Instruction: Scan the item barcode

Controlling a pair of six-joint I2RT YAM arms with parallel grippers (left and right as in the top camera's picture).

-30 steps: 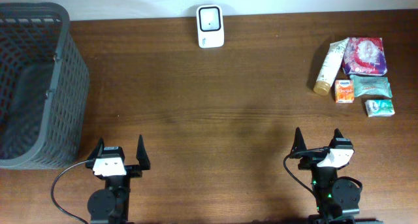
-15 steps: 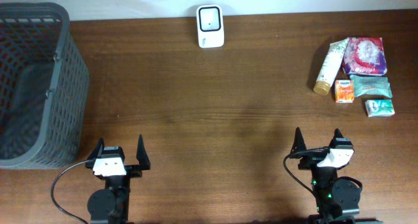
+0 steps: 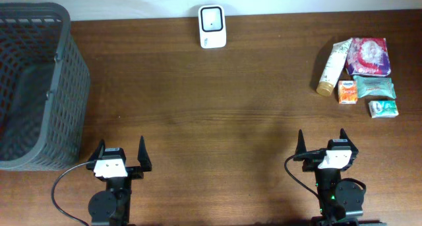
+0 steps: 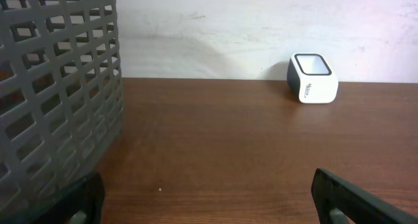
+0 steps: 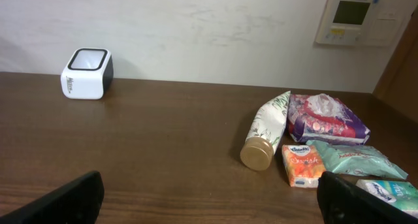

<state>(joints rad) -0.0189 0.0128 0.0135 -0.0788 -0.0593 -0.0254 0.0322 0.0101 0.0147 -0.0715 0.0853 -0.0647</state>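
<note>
The desk [image 3: 217, 107] is dark wood, smooth with a low sheen. Left of the left hand [image 3: 121, 147], the basket [image 3: 66, 74] is matt grey plastic lattice. Ahead of the right hand [image 3: 321, 141], the tube [image 3: 333, 64] looks satiny, its cap [image 5: 257, 153] metallic gold. The purple packet [image 3: 369, 56] is crinkly glossy film. The scanner [image 3: 212, 26] is smooth white plastic.

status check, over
Left gripper, right gripper open, empty. Items grouped far right, untouched. Scanner at back edge, nothing in the way.
</note>
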